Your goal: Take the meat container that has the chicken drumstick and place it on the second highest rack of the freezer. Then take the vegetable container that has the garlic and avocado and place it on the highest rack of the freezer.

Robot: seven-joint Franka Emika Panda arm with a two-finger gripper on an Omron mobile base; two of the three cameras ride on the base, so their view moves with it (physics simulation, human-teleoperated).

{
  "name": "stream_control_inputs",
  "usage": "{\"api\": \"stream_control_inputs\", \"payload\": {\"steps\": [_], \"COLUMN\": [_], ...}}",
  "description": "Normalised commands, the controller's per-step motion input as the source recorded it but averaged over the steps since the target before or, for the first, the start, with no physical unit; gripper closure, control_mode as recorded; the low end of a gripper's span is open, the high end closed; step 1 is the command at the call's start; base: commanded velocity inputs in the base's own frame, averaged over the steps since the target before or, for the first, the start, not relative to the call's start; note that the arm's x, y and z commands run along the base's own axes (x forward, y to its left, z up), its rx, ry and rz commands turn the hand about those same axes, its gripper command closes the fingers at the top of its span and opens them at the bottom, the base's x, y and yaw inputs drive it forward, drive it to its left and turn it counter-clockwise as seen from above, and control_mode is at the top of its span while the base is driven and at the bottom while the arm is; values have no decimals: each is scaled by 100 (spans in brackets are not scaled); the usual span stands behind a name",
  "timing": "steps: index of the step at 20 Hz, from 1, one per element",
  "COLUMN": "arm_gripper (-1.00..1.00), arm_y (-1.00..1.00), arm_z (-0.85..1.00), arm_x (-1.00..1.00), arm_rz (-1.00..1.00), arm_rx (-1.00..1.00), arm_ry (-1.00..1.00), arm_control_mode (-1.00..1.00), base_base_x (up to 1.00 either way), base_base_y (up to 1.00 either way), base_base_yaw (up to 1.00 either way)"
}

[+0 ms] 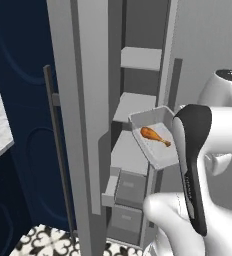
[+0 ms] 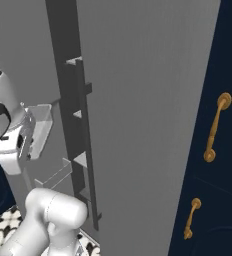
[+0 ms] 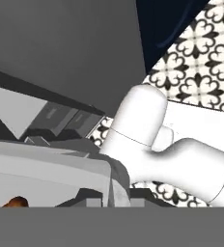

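Flat, even rendered light is falling across all three views — no lamp is showing and no glare is blooming anywhere. The freezer interior is reading mid-grey, its shelves paler than its walls, with only soft shading darkening under each one. The chicken drumstick is standing out crisply, orange-brown against its pale tray. Edges are looking slightly jagged and pixelated — especially in the hand view, where near surfaces are looming large. Nothing is blurring or bending at the borders.
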Motion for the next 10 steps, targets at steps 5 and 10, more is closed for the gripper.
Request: {"api": "stream_control_inputs", "payload": {"steps": [5,10], "arm_gripper": [100,100], "arm_y": [26,7], "arm_z": [-33,-28], "arm_x": [71,65], "arm_rz": [-20,-11], "arm_rx": [8,12], "arm_ry": [0,0], "arm_control_mode": [-100,-100], "base_base_x": [0,0], "base_base_y": [0,0], "base_base_yaw": [0,0]}}
